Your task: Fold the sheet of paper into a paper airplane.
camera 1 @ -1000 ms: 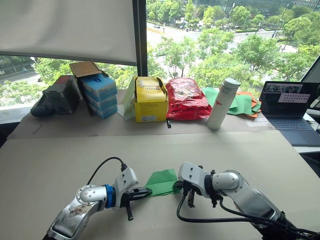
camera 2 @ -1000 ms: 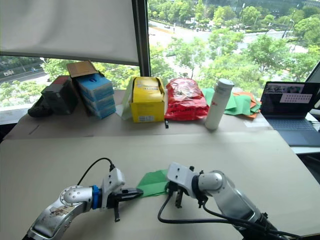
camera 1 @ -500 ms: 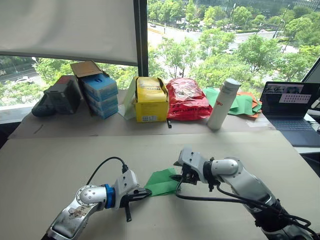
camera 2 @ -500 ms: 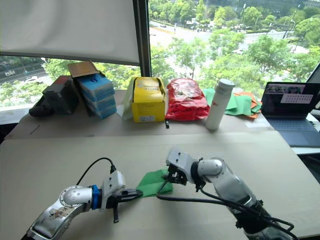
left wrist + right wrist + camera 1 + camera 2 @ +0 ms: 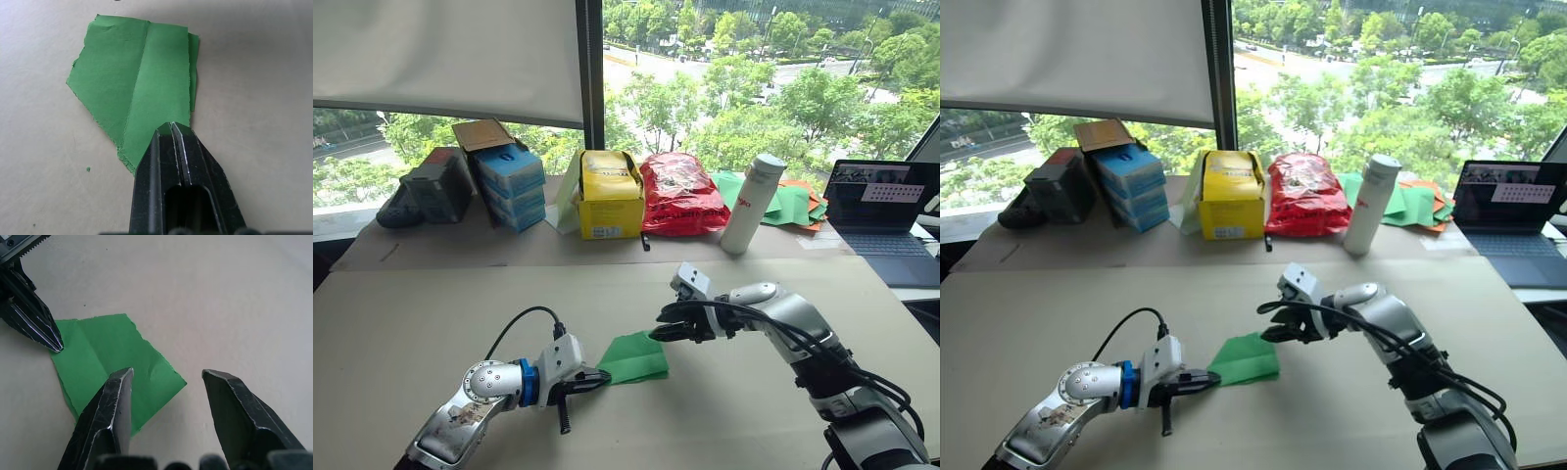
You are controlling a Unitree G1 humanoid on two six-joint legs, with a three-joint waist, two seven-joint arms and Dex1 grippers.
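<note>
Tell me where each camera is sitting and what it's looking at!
Left and right eye views: on the head, looking down over the table; both arms show.
Left wrist view: on the left arm, looking along its shut fingers resting on the sheet of paper.
Right wrist view: on the right arm, looking past its open fingers at the paper.
Shared: both wrist views show the green paper and the left gripper.

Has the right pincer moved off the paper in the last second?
Yes. The right pincer has lifted off the green sheet of paper, hovering open just above its far edge.
</note>
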